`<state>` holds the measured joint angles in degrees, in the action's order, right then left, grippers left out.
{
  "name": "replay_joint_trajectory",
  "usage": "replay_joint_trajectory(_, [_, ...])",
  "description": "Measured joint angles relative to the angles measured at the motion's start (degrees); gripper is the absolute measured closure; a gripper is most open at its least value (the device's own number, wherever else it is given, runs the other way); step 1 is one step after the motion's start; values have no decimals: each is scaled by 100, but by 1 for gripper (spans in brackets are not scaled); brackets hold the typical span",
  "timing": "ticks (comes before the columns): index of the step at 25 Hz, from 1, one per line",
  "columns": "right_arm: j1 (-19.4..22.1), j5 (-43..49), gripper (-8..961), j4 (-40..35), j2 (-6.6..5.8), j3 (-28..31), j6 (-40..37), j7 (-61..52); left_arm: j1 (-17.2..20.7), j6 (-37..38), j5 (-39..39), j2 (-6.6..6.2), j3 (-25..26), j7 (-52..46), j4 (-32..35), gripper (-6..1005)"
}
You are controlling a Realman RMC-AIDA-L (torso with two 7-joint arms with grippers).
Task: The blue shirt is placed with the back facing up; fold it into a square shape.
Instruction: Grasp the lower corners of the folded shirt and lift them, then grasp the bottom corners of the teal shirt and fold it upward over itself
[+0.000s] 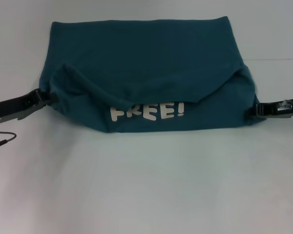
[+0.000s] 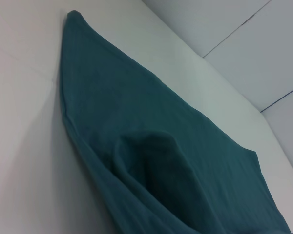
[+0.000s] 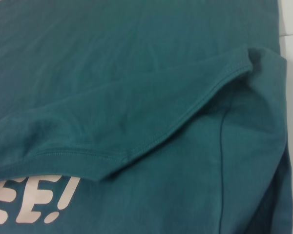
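The blue shirt (image 1: 146,53) lies across the far half of the white table. Its far part is turned over toward the front, and the white lettering "FREE!" (image 1: 146,112) faces up. The turned-over hem (image 1: 185,97) sags in a curve across the middle. My left gripper (image 1: 45,97) is at the shirt's left edge and my right gripper (image 1: 258,108) at its right edge, both against the fabric with their tips hidden. The left wrist view shows the shirt (image 2: 136,112) with a raised fold. The right wrist view shows the stitched hem (image 3: 185,117) and the lettering (image 3: 29,200).
The white table (image 1: 146,185) stretches bare in front of the shirt. A thin dark cable (image 1: 2,139) hangs by my left arm at the left border. Pale wall panels (image 2: 244,44) stand beyond the table's far edge.
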<state>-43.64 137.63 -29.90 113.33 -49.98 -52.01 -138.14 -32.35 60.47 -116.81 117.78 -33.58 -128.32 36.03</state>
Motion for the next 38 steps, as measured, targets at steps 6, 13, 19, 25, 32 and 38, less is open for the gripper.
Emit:
replay_joint_trajectory(6, [42, -25, 855, -59, -57, 31, -219, -14, 0, 92, -34, -5, -32, 0, 12, 971])
replay_joint_trajectory(13, [228, 0, 900, -684, -224, 185, -1695, -152, 128, 1189, -660, -117, 15, -394, 363, 970])
replay_joint_trajectory(19, [499, 10, 901, -1124, -448, 213, -3436, -247, 613, 2869, -1205, -172, 40, -938, 1232, 971])
replay_joint_trajectory(25, [788, 17, 900, -1248, -511, 228, -4723, -129, 924, 4278, -1737, -188, 183, -1007, 1593, 971])
replay_joint_trajectory(32, [1082, 0, 900, -1260, -519, 357, -5311, 105, 1112, 4828, -2465, -138, 528, -952, 1709, 970])
replay_joint_trajectory(38, [884, -71, 900, -1237, -525, 1470, -4961, 355, 749, 4598, -2346, -267, 1280, -842, 1585, 971])
